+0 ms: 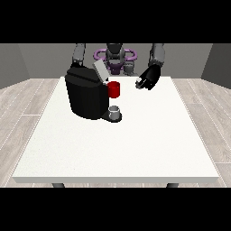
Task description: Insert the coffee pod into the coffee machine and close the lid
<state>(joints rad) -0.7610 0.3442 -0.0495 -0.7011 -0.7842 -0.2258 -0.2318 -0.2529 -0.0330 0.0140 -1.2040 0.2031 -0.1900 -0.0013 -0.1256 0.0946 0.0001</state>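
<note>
The white counter point(135, 149) carries a black coffee machine point(85, 97), its grey lid point(100, 71) tilted up. A red cup point(114, 89) sits at the machine's front, a grey cup point(115, 112) below it. Beside the machine, toward the view's right, the robot hand point(149, 79) hovers, fingers curled round a small white coffee pod point(139, 82).

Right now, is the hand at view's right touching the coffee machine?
Apart. Front view shows white table between the hand and the coffee machine.

Coffee machine point(86, 95) blocks left; table point(149, 135) open elsewhere.
</note>
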